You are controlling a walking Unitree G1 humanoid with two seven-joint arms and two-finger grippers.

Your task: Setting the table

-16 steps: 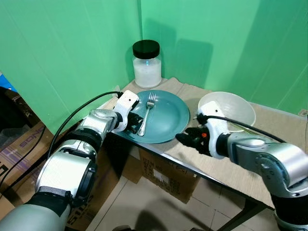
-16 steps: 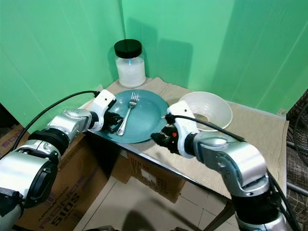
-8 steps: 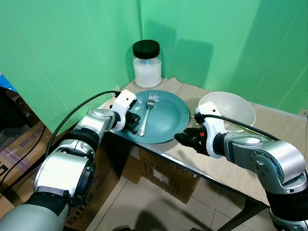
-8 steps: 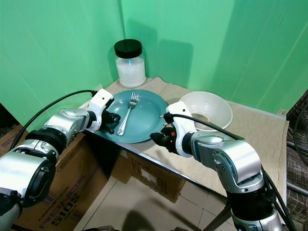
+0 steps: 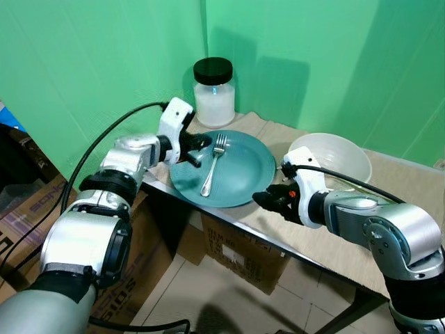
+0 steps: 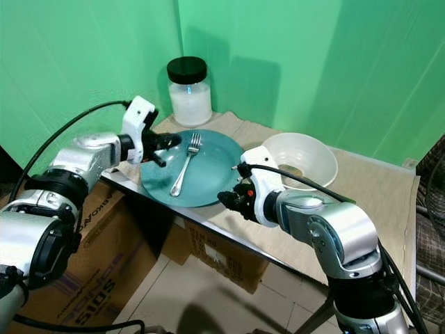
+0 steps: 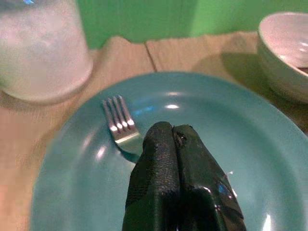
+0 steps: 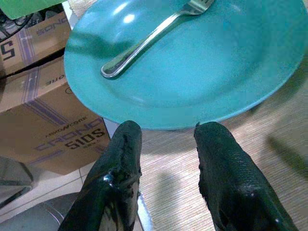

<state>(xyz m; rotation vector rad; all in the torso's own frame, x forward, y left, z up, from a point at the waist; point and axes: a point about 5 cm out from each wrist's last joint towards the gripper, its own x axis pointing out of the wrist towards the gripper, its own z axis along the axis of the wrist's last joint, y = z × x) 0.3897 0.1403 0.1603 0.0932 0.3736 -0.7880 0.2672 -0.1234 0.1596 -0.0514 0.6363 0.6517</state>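
Observation:
A teal plate (image 5: 243,174) lies on the cloth-covered table (image 5: 334,236), its near-left edge overhanging the table's edge. A silver fork (image 5: 213,164) rests across the plate, tines toward the back. My left gripper (image 7: 174,132) is shut with nothing in it and hovers over the plate's far-left part, close to the fork's tines (image 7: 118,122). My right gripper (image 8: 166,129) is open, its two fingers just outside the plate's near rim (image 8: 159,122), above the cloth. A white bowl (image 5: 334,156) stands to the right of the plate.
A glass jar (image 5: 213,90) of white powder with a black lid stands behind the plate in the corner of the green backdrop. Cardboard boxes (image 5: 236,254) sit under and left of the table. Bare cloth stretches on the table's right.
My left gripper has lifted from the plate's left rim and swung back, now over the plate near the fork's tines. The right gripper, plate and fork have hardly moved.

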